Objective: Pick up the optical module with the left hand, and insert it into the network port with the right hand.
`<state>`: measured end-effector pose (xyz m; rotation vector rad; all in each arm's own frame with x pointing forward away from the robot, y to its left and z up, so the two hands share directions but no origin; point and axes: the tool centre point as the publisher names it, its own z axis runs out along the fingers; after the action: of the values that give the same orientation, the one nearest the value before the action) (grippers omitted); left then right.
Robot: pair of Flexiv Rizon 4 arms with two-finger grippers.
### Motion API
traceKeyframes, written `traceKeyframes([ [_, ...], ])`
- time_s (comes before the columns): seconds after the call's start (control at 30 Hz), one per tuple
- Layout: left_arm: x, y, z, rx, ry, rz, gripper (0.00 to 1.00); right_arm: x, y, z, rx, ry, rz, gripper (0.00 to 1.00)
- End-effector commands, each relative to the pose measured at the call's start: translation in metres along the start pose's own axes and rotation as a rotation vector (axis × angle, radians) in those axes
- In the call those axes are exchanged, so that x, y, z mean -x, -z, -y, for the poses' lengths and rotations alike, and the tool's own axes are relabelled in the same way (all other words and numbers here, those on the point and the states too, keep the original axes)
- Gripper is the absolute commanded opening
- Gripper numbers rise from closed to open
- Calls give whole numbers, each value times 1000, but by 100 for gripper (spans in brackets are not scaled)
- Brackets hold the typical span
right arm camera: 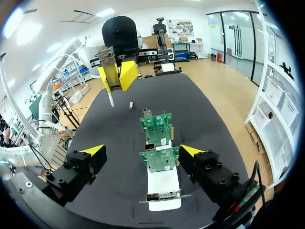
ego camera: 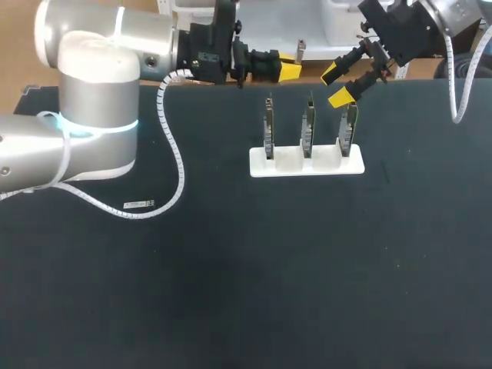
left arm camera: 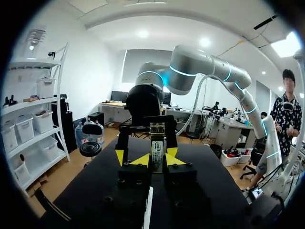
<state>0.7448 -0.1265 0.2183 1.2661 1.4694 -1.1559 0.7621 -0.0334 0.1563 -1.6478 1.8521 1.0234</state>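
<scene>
Inspection found the black table (ego camera: pixel 231 292) carrying a white holder (ego camera: pixel 286 163) near its far edge, with three network cards (ego camera: pixel 307 127) standing in it in a row. The left gripper (left arm camera: pixel 155 160) hung over that far edge, clamped on the optical module (left arm camera: pixel 156 145), which projected past its tips. The right gripper (ego camera: pixel 336 84) was spread wide and empty above the card at the holder's right end. Assessment: the module was judged small, light and rigid, with smooth sides liable to slip. It is best held by the long flanks, leaving the plug end free.
</scene>
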Motion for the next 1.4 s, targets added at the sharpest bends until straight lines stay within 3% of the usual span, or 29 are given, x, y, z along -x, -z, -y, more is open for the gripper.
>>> traceKeyframes([
  [0.03, 0, -9, -3, -8, -3, 3, 0, 0, 0, -1, -2, 0, 0, 100],
  [0.33, -4, -22, 0, -29, -15, 20, 0, 0, 0, -1, -2, 0, 0, 100],
  [0.83, -11, -42, -12, -22, -26, 34, 0, 0, 0, -1, -2, 0, 0, 100],
  [1.4, -24, -41, -20, -21, -23, 16, 0, 0, 0, -1, -2, 0, 0, 100],
])
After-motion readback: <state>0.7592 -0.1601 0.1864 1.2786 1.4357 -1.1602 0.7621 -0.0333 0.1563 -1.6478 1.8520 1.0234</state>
